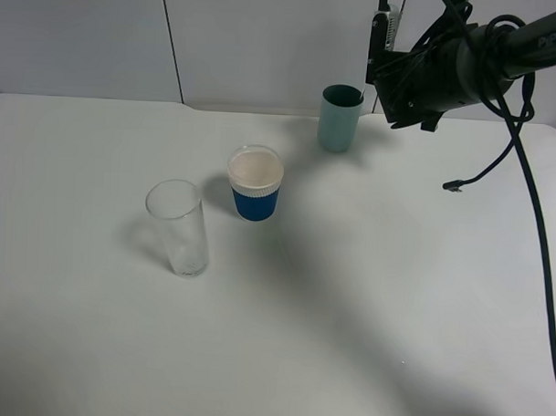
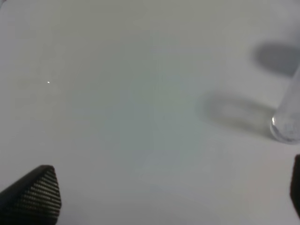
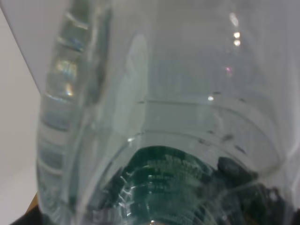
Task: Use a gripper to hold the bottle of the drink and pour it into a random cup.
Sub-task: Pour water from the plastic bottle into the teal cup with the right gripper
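Note:
My right gripper (image 1: 385,58) is raised at the back right, just right of and above a teal cup (image 1: 340,117). The right wrist view is filled by a clear plastic bottle (image 3: 154,112) held close to the camera, with a green ribbed shape showing through it; the fingers are hidden. The bottle hardly shows in the exterior view. A blue cup with a white rim (image 1: 255,183) stands mid-table and a tall clear glass (image 1: 179,227) in front of it to the left. My left gripper (image 2: 164,197) is open over bare table, with the clear glass (image 2: 287,122) beside it.
The white table (image 1: 394,294) reaches to a white wall behind. A black cable (image 1: 526,180) hangs from the right arm, and its loose end (image 1: 455,185) lies near the table at the right.

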`<state>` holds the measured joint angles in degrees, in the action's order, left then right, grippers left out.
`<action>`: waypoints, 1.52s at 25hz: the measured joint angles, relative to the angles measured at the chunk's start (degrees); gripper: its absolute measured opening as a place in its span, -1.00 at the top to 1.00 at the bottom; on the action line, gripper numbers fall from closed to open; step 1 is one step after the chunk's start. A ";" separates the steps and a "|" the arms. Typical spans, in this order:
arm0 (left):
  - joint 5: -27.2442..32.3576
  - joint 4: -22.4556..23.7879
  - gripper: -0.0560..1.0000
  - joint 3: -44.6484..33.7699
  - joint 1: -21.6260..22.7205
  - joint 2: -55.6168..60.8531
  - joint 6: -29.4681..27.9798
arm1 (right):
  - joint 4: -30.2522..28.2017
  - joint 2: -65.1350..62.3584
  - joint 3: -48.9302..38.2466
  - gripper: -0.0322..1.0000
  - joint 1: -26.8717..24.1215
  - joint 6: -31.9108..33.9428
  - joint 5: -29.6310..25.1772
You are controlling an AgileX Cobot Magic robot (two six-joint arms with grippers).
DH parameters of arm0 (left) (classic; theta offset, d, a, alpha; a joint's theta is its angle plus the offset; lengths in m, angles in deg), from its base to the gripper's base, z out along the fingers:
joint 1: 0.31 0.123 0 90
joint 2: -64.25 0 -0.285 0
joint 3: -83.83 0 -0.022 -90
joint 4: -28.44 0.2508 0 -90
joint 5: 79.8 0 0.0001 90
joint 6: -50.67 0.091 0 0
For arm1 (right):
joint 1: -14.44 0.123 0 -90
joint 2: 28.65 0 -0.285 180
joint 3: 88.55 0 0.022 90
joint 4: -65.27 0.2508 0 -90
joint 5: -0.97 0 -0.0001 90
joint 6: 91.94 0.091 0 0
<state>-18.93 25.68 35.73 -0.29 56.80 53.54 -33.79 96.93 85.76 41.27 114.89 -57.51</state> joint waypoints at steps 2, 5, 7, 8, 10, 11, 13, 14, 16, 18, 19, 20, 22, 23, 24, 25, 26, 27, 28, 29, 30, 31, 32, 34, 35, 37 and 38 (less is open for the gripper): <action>0.00 0.00 -0.99 0.00 0.00 0.00 0.00 | 0.00 0.00 0.00 -0.08 0.00 0.00 -0.06; 0.00 0.00 -0.99 0.00 0.00 0.00 0.00 | 0.00 0.00 0.00 -0.08 0.00 -0.05 -0.10; 0.00 0.00 -0.99 0.00 0.00 0.00 0.00 | 0.00 0.00 0.00 -0.08 0.00 -0.05 -0.10; 0.00 0.00 -0.99 0.00 0.00 0.00 0.00 | 0.00 0.00 0.00 -0.08 0.00 -0.05 -0.13; 0.00 0.00 -0.99 0.00 0.00 0.00 0.00 | 0.00 0.00 0.00 -0.08 0.00 -0.05 -0.24; 0.00 0.00 -0.99 0.00 0.00 0.00 0.00 | 0.00 0.00 0.00 -0.08 0.06 -0.09 -0.37; 0.00 0.00 -0.99 0.00 0.00 0.00 0.00 | 0.00 0.00 0.00 -0.08 0.20 -0.09 -0.49; 0.00 0.00 -0.99 0.00 0.00 0.00 0.00 | 0.00 0.00 0.00 -0.08 0.25 -0.09 -0.49; 0.00 0.00 -0.99 0.00 0.00 0.00 0.00 | 0.00 0.00 0.00 -0.08 0.25 -0.09 -0.49; 0.00 0.00 -0.99 0.00 0.00 0.00 0.00 | 0.00 0.00 0.00 -0.08 0.25 -0.09 -0.49; 0.00 0.00 -0.99 0.00 0.00 0.00 0.00 | 0.00 0.00 0.00 -0.08 0.25 -0.09 -0.49; 0.00 0.00 -0.99 0.00 0.00 0.00 0.00 | 0.00 0.00 0.00 -0.08 0.25 -0.09 -0.49; 0.00 0.00 -0.99 0.00 0.00 0.00 0.00 | 0.00 0.00 0.32 -0.08 0.25 -0.09 -0.49; 0.00 0.00 -0.99 0.00 0.00 0.00 0.00 | 0.00 0.00 0.53 -0.08 0.25 -0.09 -0.49; 0.00 0.00 -0.99 0.00 0.00 0.00 0.00 | 0.00 0.00 0.91 -0.08 0.25 -0.09 -0.55; 0.00 0.00 -0.99 0.00 0.00 0.00 0.00 | 0.00 0.00 1.17 -0.08 0.25 -0.09 -0.55; 0.00 0.00 -0.99 0.00 0.00 0.00 0.00 | 0.00 0.00 1.39 -0.08 0.33 -0.09 -0.61; 0.00 0.00 -0.99 0.00 0.00 0.00 0.00 | -0.06 0.00 1.52 -0.08 0.38 -0.09 -0.66; 0.00 0.00 -0.99 0.00 0.00 0.00 0.00 | -0.11 0.00 1.52 -0.08 0.39 -0.09 -0.66; 0.00 0.00 -0.99 0.00 0.00 0.00 0.00 | -0.11 0.00 1.52 -0.08 0.43 -0.09 -0.66; 0.00 0.00 -0.99 0.00 0.00 0.00 0.00 | -0.08 0.00 1.52 -0.08 0.43 -0.09 -0.66; 0.00 0.00 -0.99 0.00 0.00 0.00 0.00 | -0.08 0.00 1.52 -0.08 0.43 -0.09 -0.66; 0.00 0.00 -0.99 0.00 0.00 0.00 0.00 | -0.08 0.00 1.52 -0.08 0.43 -0.09 -0.66; 0.00 0.00 -0.99 0.00 0.00 0.00 0.00 | -0.08 0.00 1.52 -0.08 0.43 -0.09 -0.66; 0.00 0.00 -0.99 0.00 0.00 0.00 0.00 | -0.08 0.00 1.52 -0.08 0.43 -0.09 -0.66; 0.00 0.00 -0.99 0.00 0.00 0.00 0.00 | -0.08 0.00 1.52 -0.08 0.49 -0.09 -0.72; 0.00 0.00 -0.99 0.00 0.00 0.00 0.00 | -0.08 0.00 1.52 -0.08 0.59 -0.09 -0.78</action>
<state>-18.93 25.68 35.73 -0.29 56.80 53.54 -33.87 96.93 87.28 41.87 114.79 -58.29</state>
